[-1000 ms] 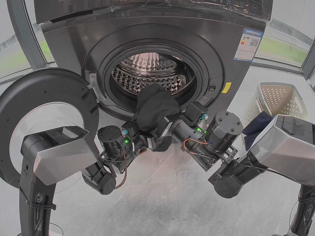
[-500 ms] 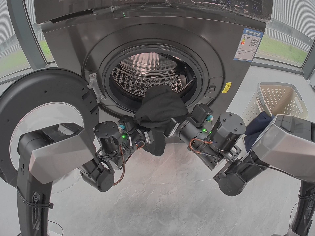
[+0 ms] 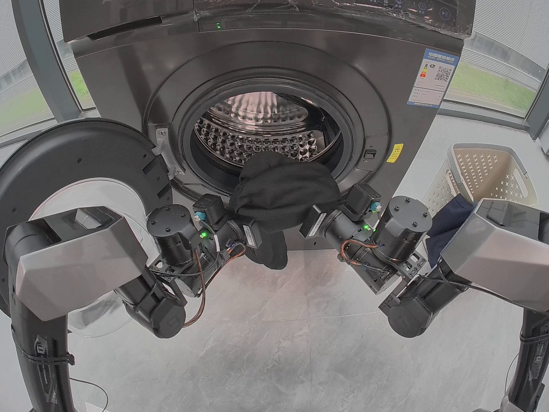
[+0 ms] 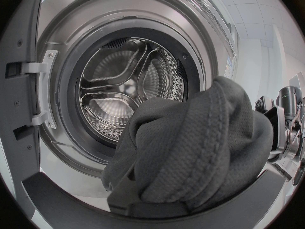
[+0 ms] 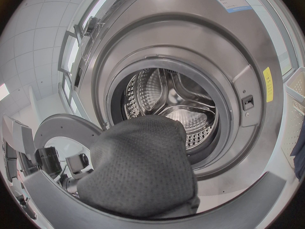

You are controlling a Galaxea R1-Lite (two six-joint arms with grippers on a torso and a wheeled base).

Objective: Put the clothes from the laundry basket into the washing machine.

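Observation:
A black knitted garment (image 3: 283,193) hangs bunched in front of the lower rim of the washing machine's open drum (image 3: 260,127). It is draped over both grippers and hides their fingers. My left gripper (image 3: 255,231) holds its left side and my right gripper (image 3: 306,216) its right side, just below the drum opening. One end of the cloth dangles below the left gripper. Up close, the garment (image 4: 197,150) covers the lower part of the left wrist view, and the garment (image 5: 139,166) likewise sits before the drum (image 5: 178,102) in the right wrist view.
The round door (image 3: 74,161) stands swung open at the left. A white laundry basket (image 3: 492,173) stands on the floor at the right with a dark blue garment (image 3: 449,218) hanging over its near edge. Grey floor lies free below the arms.
Both arms have drawn apart, the left one leftward and the right one rightward. The black garment has spread wider between them and sits slightly lower before the drum rim.

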